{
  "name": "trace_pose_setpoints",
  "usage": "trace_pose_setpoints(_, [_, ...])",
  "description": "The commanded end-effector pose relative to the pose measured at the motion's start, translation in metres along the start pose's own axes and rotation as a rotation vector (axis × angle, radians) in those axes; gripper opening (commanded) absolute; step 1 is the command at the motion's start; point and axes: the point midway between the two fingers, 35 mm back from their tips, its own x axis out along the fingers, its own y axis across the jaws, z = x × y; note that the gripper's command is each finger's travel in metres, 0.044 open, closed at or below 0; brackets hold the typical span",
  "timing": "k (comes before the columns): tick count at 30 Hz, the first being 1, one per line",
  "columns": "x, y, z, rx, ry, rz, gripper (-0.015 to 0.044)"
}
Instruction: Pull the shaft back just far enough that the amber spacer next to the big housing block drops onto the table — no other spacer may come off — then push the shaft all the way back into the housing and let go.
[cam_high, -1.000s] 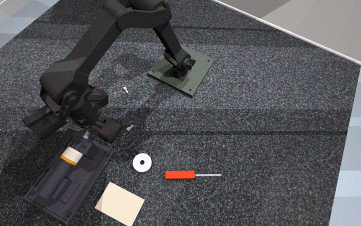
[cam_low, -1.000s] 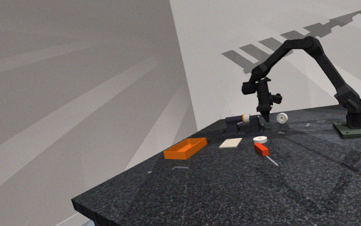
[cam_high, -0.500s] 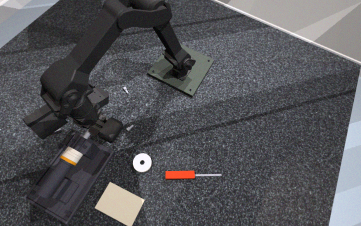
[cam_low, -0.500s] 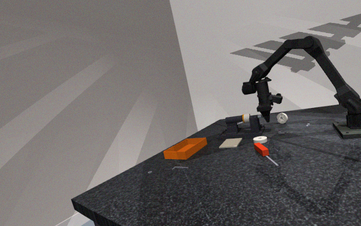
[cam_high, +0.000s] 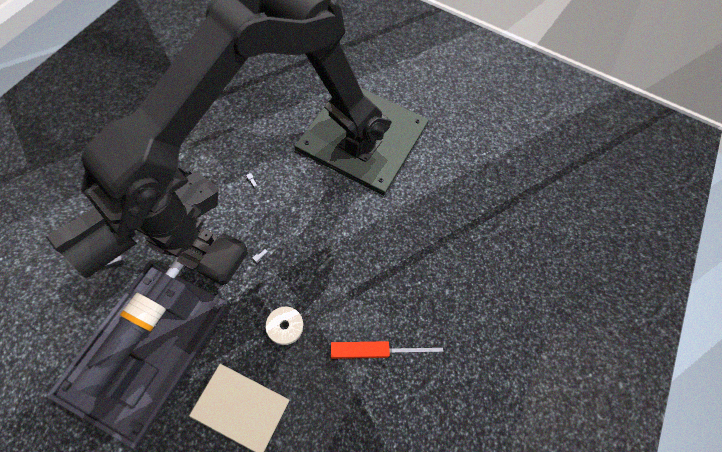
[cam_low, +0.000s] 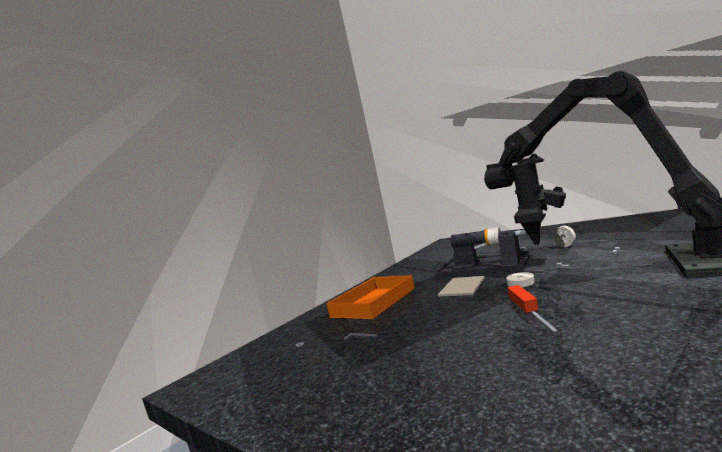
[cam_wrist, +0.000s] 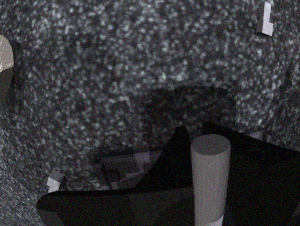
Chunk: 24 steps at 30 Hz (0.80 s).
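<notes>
My gripper (cam_high: 185, 261) (cam_low: 536, 239) (cam_wrist: 193, 132) is shut on the pale grey shaft (cam_high: 173, 268) (cam_low: 520, 232) (cam_wrist: 211, 175), at its free end outside the fixture's end support. The amber spacer (cam_high: 136, 320) (cam_low: 485, 236) sits on the shaft line against the big dark housing block (cam_high: 113, 342) (cam_low: 465, 238). Pale cream spacers (cam_high: 144, 308) (cam_low: 493, 235) sit beside it on the gripper's side. The whole stack hangs level between the housing and the end support (cam_low: 509, 250). The shaft inside the spacers is hidden.
A white ring (cam_high: 295, 326) (cam_low: 520, 279), a red-handled screwdriver (cam_high: 359, 349) (cam_low: 522, 298) and a beige tile (cam_high: 239, 407) (cam_low: 461, 286) lie beside the fixture. A pale disc (cam_low: 566, 236) stands behind. An orange tray (cam_low: 346, 311) and small metal pieces (cam_high: 260, 255) (cam_high: 251, 179) lie around.
</notes>
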Motion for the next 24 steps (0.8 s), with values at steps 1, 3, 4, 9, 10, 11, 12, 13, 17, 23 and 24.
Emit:
trace_pose_setpoints(1, [0.0000,0.0000,0.0014,-0.003,-0.002,-0.001,0.0000])
trace_pose_setpoints(3, [0.0000,0.0000,0.0016,-0.003,-0.002,-0.001,0.0000])
trace_pose_setpoints(4, [0.0000,0.0000,0.0017,-0.003,-0.002,-0.001,0.0000])
trace_pose_setpoints(9, [0.0000,0.0000,0.0023,-0.003,-0.002,-0.001,0.0000])
trace_pose_setpoints(10, [0.0000,0.0000,0.0024,-0.003,-0.002,-0.001,0.0000])
trace_pose_setpoints(11, [0.0000,0.0000,0.0025,-0.003,-0.002,-0.001,0.0000])
trace_pose_setpoints(12, [0.0000,0.0000,0.0026,-0.003,-0.002,-0.001,0.0000])
trace_pose_setpoints(13, [0.0000,0.0000,0.0027,-0.003,-0.002,-0.001,0.0000])
trace_pose_setpoints(17, [0.0000,0.0000,0.0031,-0.003,-0.002,-0.001,0.0000])
trace_pose_setpoints(23, [0.0000,0.0000,0.0038,-0.003,-0.003,-0.001,0.0000])
trace_pose_setpoints(24, [0.0000,0.0000,0.0039,-0.003,-0.003,-0.001,0.0000])
